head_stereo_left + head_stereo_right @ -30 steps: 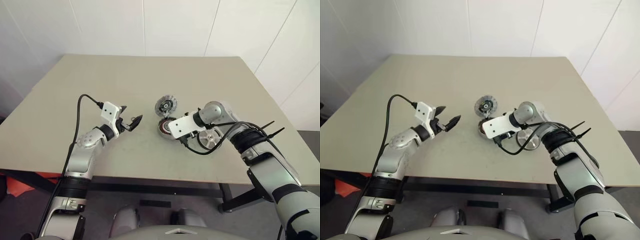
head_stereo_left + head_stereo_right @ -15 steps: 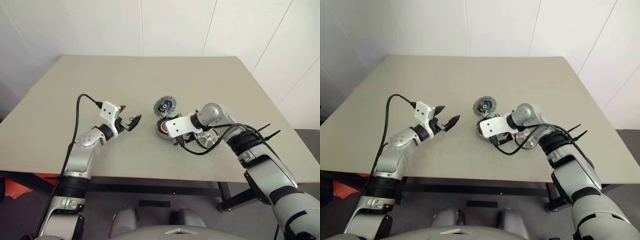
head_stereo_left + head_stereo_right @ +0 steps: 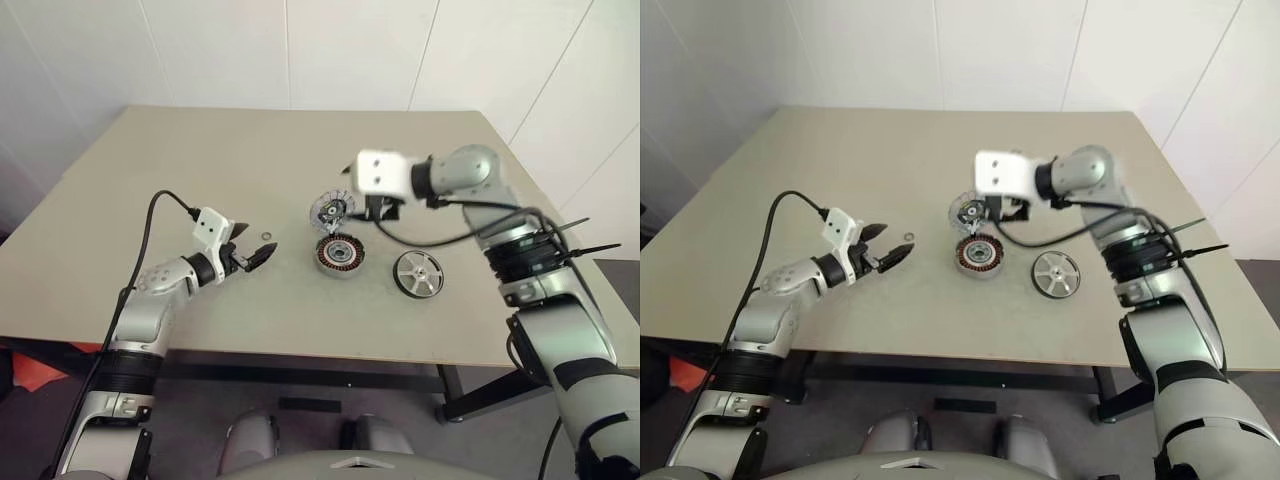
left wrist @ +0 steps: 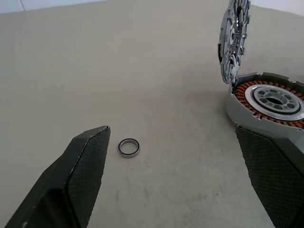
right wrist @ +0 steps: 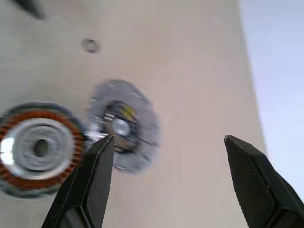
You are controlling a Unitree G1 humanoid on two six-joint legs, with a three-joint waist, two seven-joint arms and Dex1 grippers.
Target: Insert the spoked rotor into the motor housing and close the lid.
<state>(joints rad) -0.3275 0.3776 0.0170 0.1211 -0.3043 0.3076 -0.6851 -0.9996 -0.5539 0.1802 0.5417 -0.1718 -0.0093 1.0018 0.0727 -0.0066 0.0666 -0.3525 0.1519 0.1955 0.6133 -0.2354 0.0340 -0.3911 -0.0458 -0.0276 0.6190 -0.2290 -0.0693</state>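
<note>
A: Hovering above the table [image 3: 150, 160], the right gripper [image 5: 166, 156] stood wide and empty, up over the lid [image 3: 331, 210] — nothing between those black fingers.

B: And the left gripper [image 4: 175, 156]? Wide too, holding nothing, low over the table and pointed toward the motor housing [image 3: 340, 254], with the tiny loose ring [image 3: 267, 237] lying just ahead of one finger.

A: The housing sat upright mid-table, copper windings showing, its centre open. The lid stood tilted on edge, leaning at the housing's far rim — from the left wrist it looked to touch it, though I couldn't swear to that.

B: The spoked rotor [image 3: 418, 272] lay flat on the robot's right of the housing, apart from it, untouched. So, by my reading, insertion hadn't begun.

A: Risks from here? That propped lid, for one. A brush from the right gripper coming down could tip it onto the open housing, or roll it away.

B: The rotor worried me too — flat and thin, little edge to pinch. A shallow grip might let it slip or cock sideways, and a tilted rotor could jam on the windings.

A: And the ring — a sweep of the left fingers could knock it off toward the edge.
</note>
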